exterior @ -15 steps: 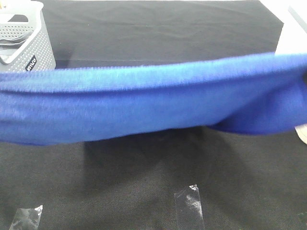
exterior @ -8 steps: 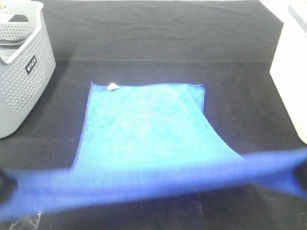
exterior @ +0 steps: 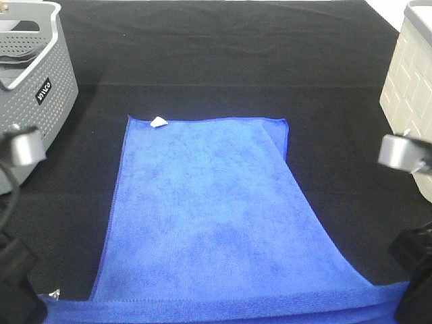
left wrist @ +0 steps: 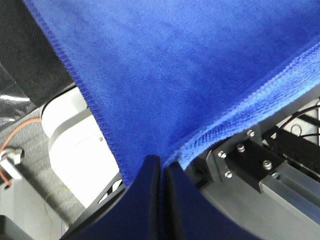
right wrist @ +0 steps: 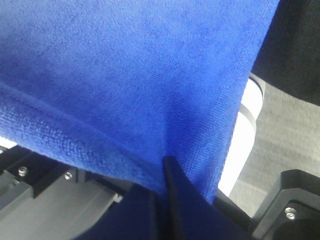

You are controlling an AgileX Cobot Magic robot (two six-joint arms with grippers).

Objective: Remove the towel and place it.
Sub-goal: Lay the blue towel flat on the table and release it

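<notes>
The royal-blue towel's far part lies spread flat on the black table (exterior: 216, 61), its near edge held up by both grippers. Its white tag (exterior: 158, 122) is at the far left corner, and the far right corner is folded over a little. My left gripper (left wrist: 162, 167) is shut on the towel's near left corner (left wrist: 165, 75). My right gripper (right wrist: 165, 167) is shut on the near right corner (right wrist: 125, 75). In the high view the left arm (exterior: 17, 283) and the right arm (exterior: 413, 280) stand at the bottom corners, where the towel's near edge runs off the table front.
A grey perforated basket (exterior: 34, 88) stands at the far left. A beige crate (exterior: 408, 81) stands at the far right. A scrap of clear tape (exterior: 52, 294) lies by the towel's near left corner.
The towel was stretched in the air between both grippers. Both grippers drew it toward the near edge and lowered it, and its far part now lies flat on the table, the near edge still held up.
</notes>
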